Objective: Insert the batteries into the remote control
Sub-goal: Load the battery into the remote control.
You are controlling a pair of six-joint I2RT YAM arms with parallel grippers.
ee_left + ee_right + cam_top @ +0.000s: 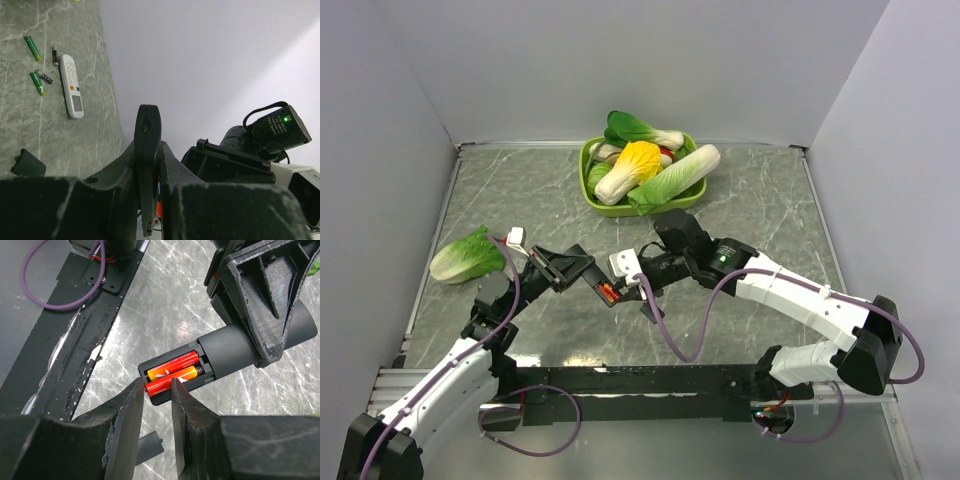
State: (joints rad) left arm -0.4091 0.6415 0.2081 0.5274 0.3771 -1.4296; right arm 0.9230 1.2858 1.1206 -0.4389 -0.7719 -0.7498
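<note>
My left gripper [568, 270] [148, 155] is shut on the slim black remote control [250, 345] [148, 145], held above the table with its battery bay facing my right wrist camera. Two red-and-orange batteries [172, 365] lie side by side in the open bay. My right gripper [157, 382] [625, 283] hovers at the bay's end. Its jaws stand a narrow gap apart, with the nearer battery [165, 384] showing between the tips. Green batteries [33, 48] [37, 83] lie loose on the table.
A white remote [71, 86] with buttons lies by the loose batteries. The small black cover piece [147, 447] [27, 163] rests on the marble table. A green bowl [588, 160] of toy vegetables stands at the back, and a lettuce leaf [468, 255] lies at the left.
</note>
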